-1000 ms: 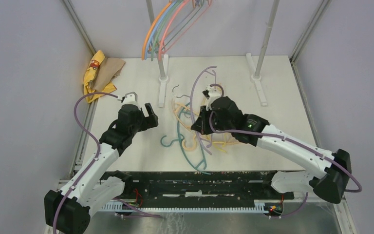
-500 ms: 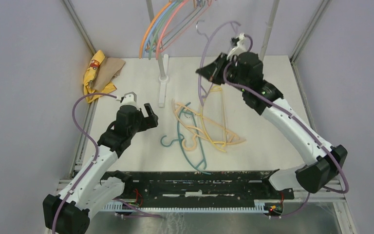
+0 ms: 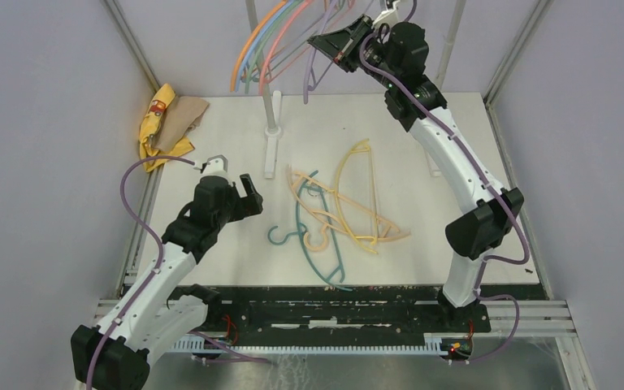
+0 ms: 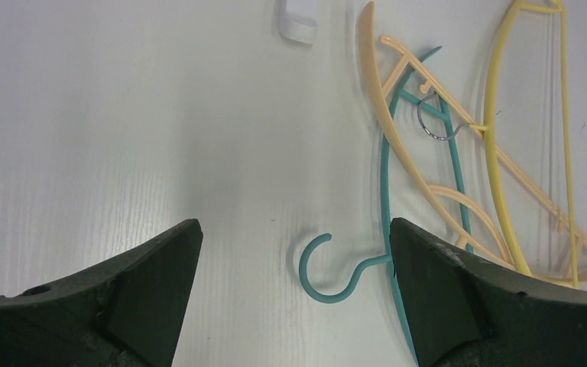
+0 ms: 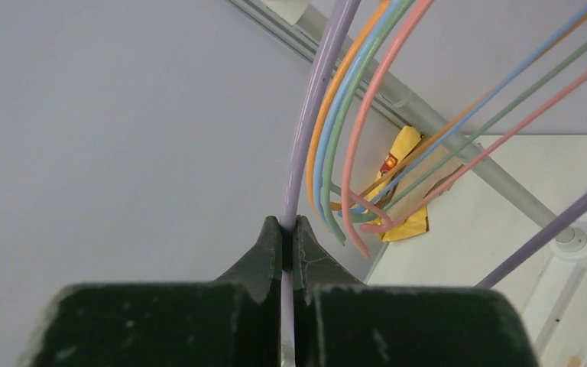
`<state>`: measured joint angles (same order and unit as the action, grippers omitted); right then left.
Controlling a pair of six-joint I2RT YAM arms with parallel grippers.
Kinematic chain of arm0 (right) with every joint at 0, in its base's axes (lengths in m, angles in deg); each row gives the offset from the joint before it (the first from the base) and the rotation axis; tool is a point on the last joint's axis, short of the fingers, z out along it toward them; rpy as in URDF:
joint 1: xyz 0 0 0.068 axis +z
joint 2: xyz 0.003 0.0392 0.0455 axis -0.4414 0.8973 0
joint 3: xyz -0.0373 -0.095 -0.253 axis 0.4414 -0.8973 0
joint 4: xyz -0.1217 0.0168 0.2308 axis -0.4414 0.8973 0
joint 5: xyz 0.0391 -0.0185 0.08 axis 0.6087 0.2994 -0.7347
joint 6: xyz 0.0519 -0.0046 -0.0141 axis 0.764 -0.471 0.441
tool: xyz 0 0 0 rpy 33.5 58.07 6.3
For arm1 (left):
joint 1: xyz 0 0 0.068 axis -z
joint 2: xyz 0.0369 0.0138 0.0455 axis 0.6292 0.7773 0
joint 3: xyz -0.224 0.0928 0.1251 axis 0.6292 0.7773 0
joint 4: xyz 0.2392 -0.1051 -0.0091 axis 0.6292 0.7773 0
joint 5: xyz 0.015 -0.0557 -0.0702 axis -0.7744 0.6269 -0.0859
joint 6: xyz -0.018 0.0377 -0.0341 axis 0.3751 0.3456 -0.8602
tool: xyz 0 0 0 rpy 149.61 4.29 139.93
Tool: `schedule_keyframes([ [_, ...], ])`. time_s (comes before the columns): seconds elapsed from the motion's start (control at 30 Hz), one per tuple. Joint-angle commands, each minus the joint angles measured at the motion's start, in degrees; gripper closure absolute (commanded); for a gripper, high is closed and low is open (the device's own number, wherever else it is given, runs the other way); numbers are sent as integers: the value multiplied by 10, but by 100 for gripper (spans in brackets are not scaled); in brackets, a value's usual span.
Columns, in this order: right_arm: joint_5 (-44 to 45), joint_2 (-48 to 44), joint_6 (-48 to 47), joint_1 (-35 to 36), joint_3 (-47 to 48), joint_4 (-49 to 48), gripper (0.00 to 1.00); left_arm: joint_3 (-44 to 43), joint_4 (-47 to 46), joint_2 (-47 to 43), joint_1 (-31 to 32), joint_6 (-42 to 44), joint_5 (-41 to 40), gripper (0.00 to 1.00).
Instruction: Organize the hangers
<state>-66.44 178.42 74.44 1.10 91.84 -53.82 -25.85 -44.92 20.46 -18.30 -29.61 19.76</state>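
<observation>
Right tool (image 5: 289,228) on purple hanger (image 5: 292,176), aloft

Top edge cuts hooks of hanging hangers (image 3: 260,57) overhead. Left wrist view: left gripper (image 4: 294,225) finger hides lower teal hanger (image 4: 383,191); frame edge clips yellow hanger (image 4: 495,168). Below grip, right gripper (image 5: 287,223) hides purple hanger (image 5: 306,115). Print on yellow cloth (image 3: 156,122) unreadable.

Right tool (image 5: 288,227) clamped on purple hanger (image 5: 290,195), orange, blue, green, pink hangers (image 5: 322,168) alongside
</observation>
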Motion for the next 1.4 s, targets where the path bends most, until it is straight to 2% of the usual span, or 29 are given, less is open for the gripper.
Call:
schedule_keyframes([
  [0.0,-11,17,33,-13,41,-62,99,-26,-5,-5,-3,7,-16,1],
  [0.3,-10,46,52,-24,49,-66,99,-24,1,-12,-3,6,-24,1],
  [0.83,-98,130,81,8,66,-54,99,-11,-3,-11,-3,-2,-20,1],
  [1.0,-112,136,77,8,71,-42,95,-8,-3,-12,-3,-3,-22,1],
  [1.1,-99,125,64,8,58,-21,81,-7,-3,-12,-3,-4,-20,1],
  [1.37,-25,19,-21,6,-69,-32,20,-3,-5,-12,-3,-5,-18,1],
])
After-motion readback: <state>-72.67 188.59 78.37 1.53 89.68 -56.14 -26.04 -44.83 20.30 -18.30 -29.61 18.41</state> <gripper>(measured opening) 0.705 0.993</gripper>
